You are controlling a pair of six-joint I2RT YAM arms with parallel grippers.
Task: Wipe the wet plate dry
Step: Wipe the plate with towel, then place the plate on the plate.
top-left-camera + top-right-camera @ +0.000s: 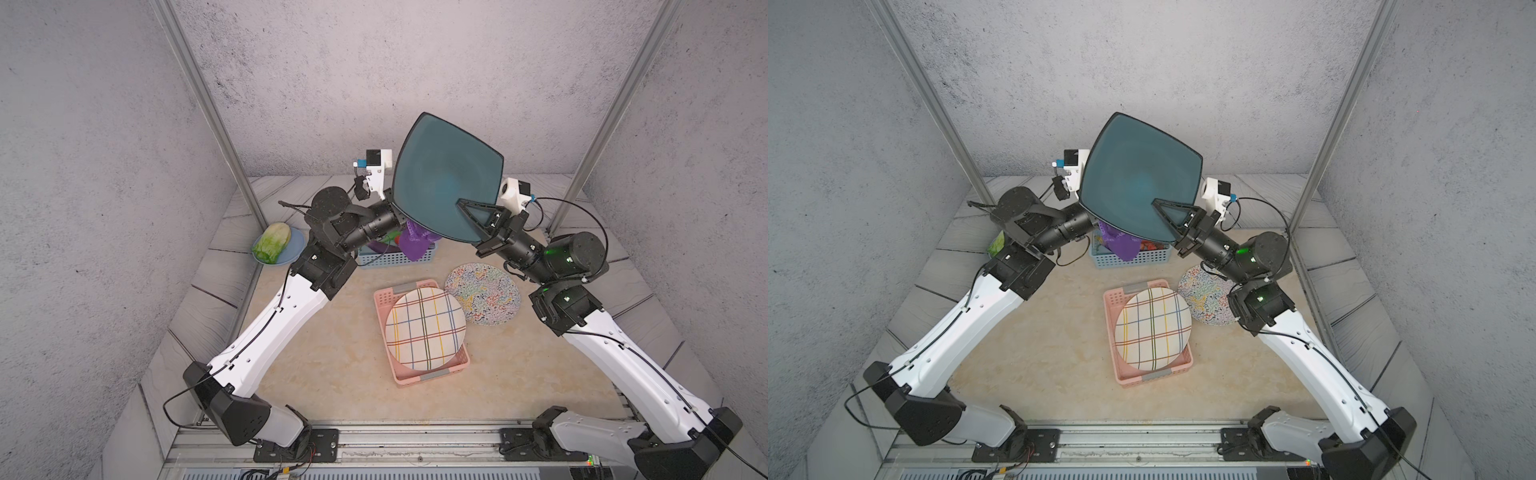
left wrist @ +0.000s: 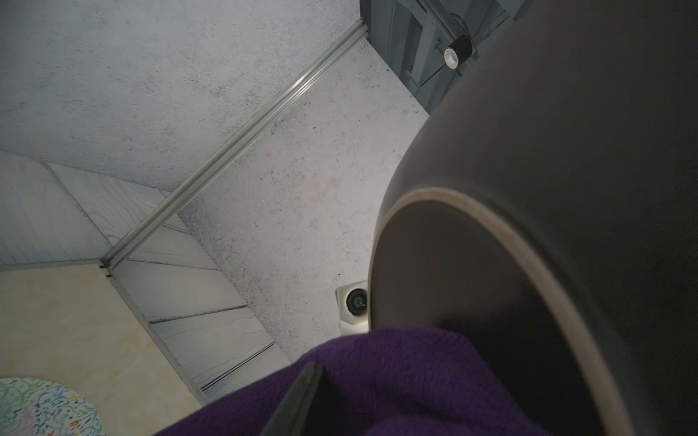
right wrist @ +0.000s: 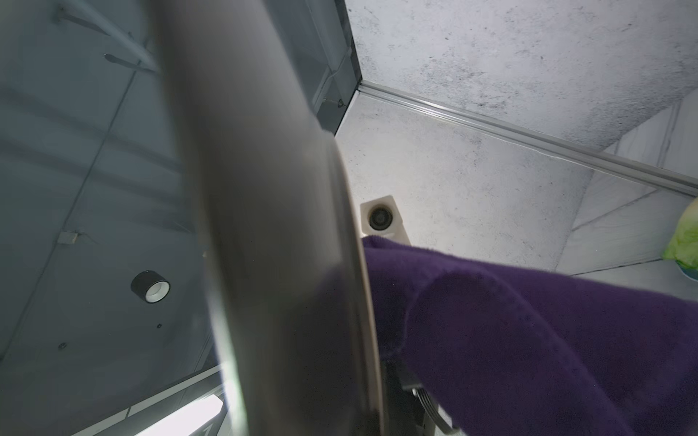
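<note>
Raised toward the overhead lens, the teal plate (image 1: 442, 174) tilts steeply above the far middle of the worktop (image 1: 332, 370), its face turned to the camera. The right tool (image 1: 467, 208) is clenched on its lower corner, 1 finger lying across the face, a hold that I judge leaves both sides free for wiping. Behind the plate, the left tool (image 2: 308, 381) is clamped on the purple cloth (image 2: 396, 377). The left wrist view shows that cloth touching the plate's back at the foot ring, so drying the underside looks to be the step in hand. Loose cloth hangs below the plate over the blue basket (image 1: 390, 259). Nearer the front, a plaid plate (image 1: 426, 328) lies in a pink basket (image 1: 384, 299), with a speckled plate (image 1: 484, 293) just beside it toward the right edge. At the left edge sits the lettuce (image 1: 272, 243).
</note>
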